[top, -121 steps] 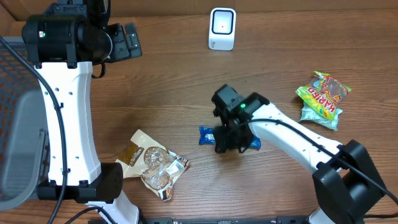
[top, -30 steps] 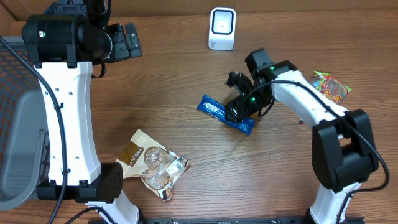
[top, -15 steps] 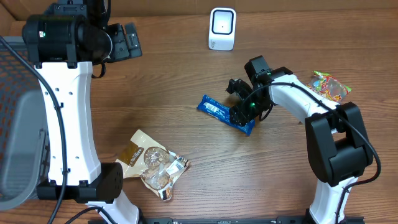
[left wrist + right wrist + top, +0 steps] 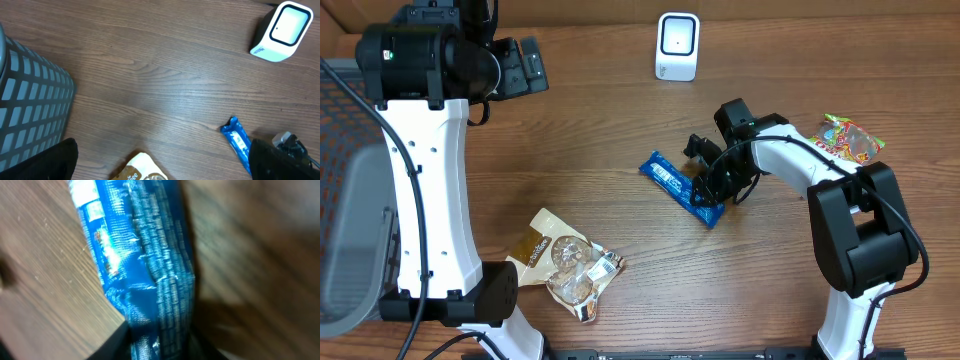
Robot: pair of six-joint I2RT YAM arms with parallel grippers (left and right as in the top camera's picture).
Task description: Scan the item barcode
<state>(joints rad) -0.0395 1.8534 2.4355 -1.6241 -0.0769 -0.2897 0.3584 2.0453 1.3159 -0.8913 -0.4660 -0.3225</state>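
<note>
The blue snack bar lies flat and slantwise on the tabletop, right of the middle. It is in front of the white barcode scanner and well apart from it. My right end effector is down on the end of the bar farthest from the scanner. In my right wrist view the wrapper runs up between my two dark fingers, which press in on its two long edges at the near end, so I am pinching the bar across its width. My left end effector hangs high at the far left with its fingers spread wide and nothing between them.

I judge the bar to be light, so lifting it should cost no effort. The glossy film wrapper looks crinkly and slick. The sealed end is probably soft and would fold or slide out if I gripped only that. I expect the body to be stiffer where the bar sits inside, so the hold should be just inboard of the seal, on the filled part. A hold on one end could let the bar droop or twist as I tilt it. The face I see carries fine print, but I cannot make out a barcode there. My fingers should stay on the edges so that the printed faces are free to turn toward the scanner window.
</note>
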